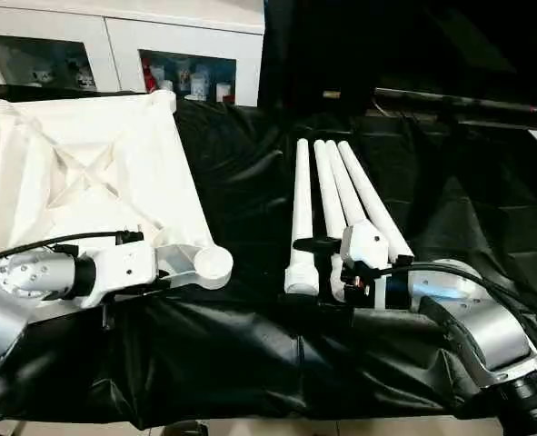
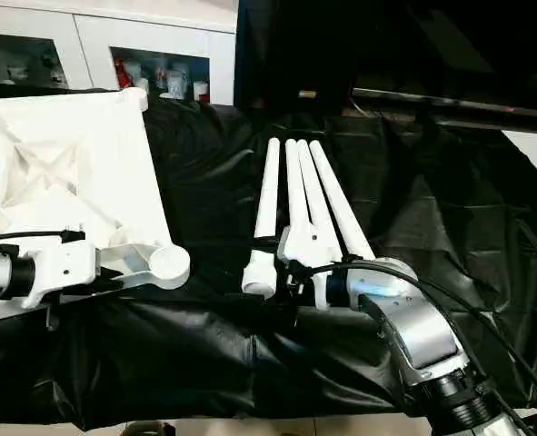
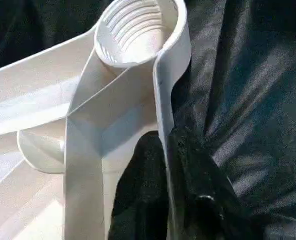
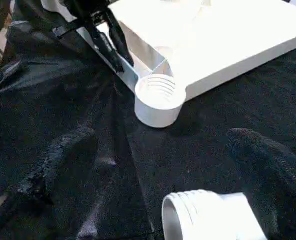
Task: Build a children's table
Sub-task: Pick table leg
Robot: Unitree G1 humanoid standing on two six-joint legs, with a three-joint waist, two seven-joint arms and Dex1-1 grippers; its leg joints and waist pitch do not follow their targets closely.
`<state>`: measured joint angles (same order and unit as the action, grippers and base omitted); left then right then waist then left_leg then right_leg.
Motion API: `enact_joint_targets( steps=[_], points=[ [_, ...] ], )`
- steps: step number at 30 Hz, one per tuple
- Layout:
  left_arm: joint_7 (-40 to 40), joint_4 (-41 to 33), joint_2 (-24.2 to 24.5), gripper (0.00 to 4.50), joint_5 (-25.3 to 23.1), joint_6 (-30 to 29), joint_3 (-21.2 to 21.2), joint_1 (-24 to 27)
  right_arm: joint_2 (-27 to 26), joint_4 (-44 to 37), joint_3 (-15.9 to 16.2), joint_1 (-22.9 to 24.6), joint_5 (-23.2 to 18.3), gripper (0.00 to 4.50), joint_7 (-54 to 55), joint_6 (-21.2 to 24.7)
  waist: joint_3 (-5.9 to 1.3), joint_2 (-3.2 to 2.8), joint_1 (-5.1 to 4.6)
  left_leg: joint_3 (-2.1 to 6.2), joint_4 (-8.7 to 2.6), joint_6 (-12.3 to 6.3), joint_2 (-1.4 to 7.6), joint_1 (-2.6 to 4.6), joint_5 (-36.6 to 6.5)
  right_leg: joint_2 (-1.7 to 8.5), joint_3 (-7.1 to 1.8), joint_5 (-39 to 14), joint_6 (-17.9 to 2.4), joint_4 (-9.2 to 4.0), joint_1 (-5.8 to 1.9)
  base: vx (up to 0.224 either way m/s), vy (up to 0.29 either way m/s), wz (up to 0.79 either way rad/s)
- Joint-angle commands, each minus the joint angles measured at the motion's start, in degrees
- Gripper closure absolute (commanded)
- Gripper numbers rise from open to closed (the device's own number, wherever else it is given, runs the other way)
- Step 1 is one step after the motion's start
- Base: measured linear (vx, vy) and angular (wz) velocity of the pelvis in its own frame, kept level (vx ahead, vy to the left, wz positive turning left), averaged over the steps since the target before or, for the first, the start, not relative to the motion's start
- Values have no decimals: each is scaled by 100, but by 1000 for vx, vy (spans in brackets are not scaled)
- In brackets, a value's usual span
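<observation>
The white table top [image 1: 86, 173] lies ribbed side up at the left of the black-draped work table. Its near corner socket [image 1: 213, 263] points toward the middle. My left gripper [image 3: 163, 150] is shut on the thin rim wall just behind that socket, one black finger [image 3: 198, 195] on each side of the wall. Several white tapered legs [image 1: 302, 200] lie side by side at the centre, threaded ends toward me. My right gripper [image 1: 327, 262] hangs open over those near ends. One threaded leg end [image 4: 208, 215] lies between its spread fingers.
A white cabinet with glass doors [image 1: 114, 54] stands behind the table. A dark bar [image 1: 468, 104] runs along the back right. The black cloth [image 1: 250, 345] hangs in folds over the front edge. A strip of bare cloth separates the socket and the legs.
</observation>
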<state>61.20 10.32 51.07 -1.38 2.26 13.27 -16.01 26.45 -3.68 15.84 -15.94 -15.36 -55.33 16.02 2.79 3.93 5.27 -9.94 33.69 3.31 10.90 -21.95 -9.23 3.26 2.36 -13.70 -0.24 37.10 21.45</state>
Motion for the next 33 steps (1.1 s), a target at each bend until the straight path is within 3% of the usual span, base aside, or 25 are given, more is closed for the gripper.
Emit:
enact_joint_targets(
  steps=[1,8,9,10,11,13,14,17,19,20,21,22,23,25,26,28,32,33],
  points=[
    [91,59,84,375,8,-26,-140,-68,39,-82,-101,-80,3,0,41,38,-311,-183,27,98,-439,296,251,202,-1725,435,-254,-438,-1090,-435,-102,0,0,0],
    [316,-608,199,330,932,-886,-790,100,-112,-380,-386,-129,-307,0,392,564,-300,-170,20,86,-440,319,246,214,-1728,432,-248,-479,-1202,-411,-90,0,0,0],
    [190,-986,137,313,1433,-1331,-1197,89,-235,-428,-519,-225,-356,0,680,855,-294,-132,28,77,-439,322,250,218,-1732,434,-250,-563,-1209,-423,-82,0,0,0],
    [117,-1106,100,303,1598,-1466,-1334,67,-288,-431,-561,-267,-347,0,808,955,-296,-155,23,80,-444,359,235,205,-1689,428,-242,-591,-1243,-402,-83,0,0,0],
    [-10,-1185,28,303,1694,-1565,-1437,24,-377,-359,-616,-350,-324,0,1013,1141,-294,-114,21,76,-444,360,238,210,-1689,424,-237,-637,-1231,-417,-76,0,0,0],
    [-246,-1235,-137,295,1740,-1575,-1542,-65,-580,-151,-733,-525,-321,0,1387,1500,-290,-132,13,73,-440,418,226,220,-1681,421,-246,-748,-1185,-423,-62,0,0,0],
    [-755,-1210,-510,285,1660,-1470,-1633,-223,-932,280,-943,-825,-273,0,2010,1872,-298,-118,15,73,-437,432,229,214,-1648,429,-248,-747,-1160,-429,-74,0,0,0],
    [-1533,-1149,-1097,261,1530,-1438,-1746,-425,-1414,1016,-1242,-1313,-156,0,2935,2250,-317,-140,-11,80,-425,629,222,218,-1633,452,-248,-886,-1132,-429,-62,0,0,0],
    [-1753,-1272,-1307,240,1667,-1776,-1775,-450,-1609,1472,-1320,-1633,-20,0,3376,2514,-331,-136,-24,80,-432,711,212,207,-1598,429,-246,-830,-1013,-415,-75,0,0,0],
    [-1718,-1381,-1323,227,1750,-1895,-1748,-422,-1646,1616,-1301,-1758,42,0,3477,2688,-339,-113,-25,77,-428,715,205,202,-1491,415,-240,-703,-936,-417,-90,0,0,0],
    [-1650,-1533,-1380,219,1845,-2013,-1656,-405,-1770,2102,-1243,-2132,187,0,3706,2892,-343,-39,-29,61,-422,671,201,188,-1339,402,-243,-541,-874,-418,-106,0,0,0],
    [-1596,-1578,-1373,214,1846,-2029,-1601,-398,-1847,2326,-1277,-2308,203,0,3831,2973,-351,-75,-33,66,-408,678,195,191,-1280,414,-243,-488,-906,-382,-100,0,0,0],
    [-1535,-1627,-1362,197,1839,-2046,-1534,-391,-1940,2587,-1332,-2515,211,0,3980,3059,-358,-34,-45,52,-403,663,186,178,-1144,410,-242,-464,-909,-389,-103,0,0,0],
    [-1449,-1666,-1315,187,1821,-2083,-1474,-378,-1995,2788,-1398,-2666,238,0,4153,3092,-371,-43,-35,45,-394,633,194,153,-861,411,-244,-180,-849,-357,-123,0,0,0],
    [-1258,-1778,-1251,178,1864,-2161,-1416,-311,-2067,3179,-1485,-2943,290,0,4395,3215,-363,6,-51,30,-392,620,194,161,-774,391,-242,3,-808,-347,-109,0,0,0],
    [-982,-2003,-1085,161,2020,-2366,-1360,-187,-2133,3585,-1567,-3227,303,0,4584,3320,-371,19,-46,30,-389,668,189,162,-640,381,-230,178,-777,-308,-117,0,0,0],
    [-682,-2362,-743,161,2286,-2777,-1359,11,-2248,4112,-1751,-3549,200,0,4711,3503,-352,42,-47,10,-393,753,187,180,-739,352,-233,281,-684,-311,-97,0,0,0],
    [-639,-2412,-684,161,2305,-2827,-1369,47,-2271,4246,-1772,-3613,219,0,4733,3543,-347,78,-53,6,-399,759,189,174,-798,352,-235,226,-672,-322,-101,0,0,0]
  ],
)
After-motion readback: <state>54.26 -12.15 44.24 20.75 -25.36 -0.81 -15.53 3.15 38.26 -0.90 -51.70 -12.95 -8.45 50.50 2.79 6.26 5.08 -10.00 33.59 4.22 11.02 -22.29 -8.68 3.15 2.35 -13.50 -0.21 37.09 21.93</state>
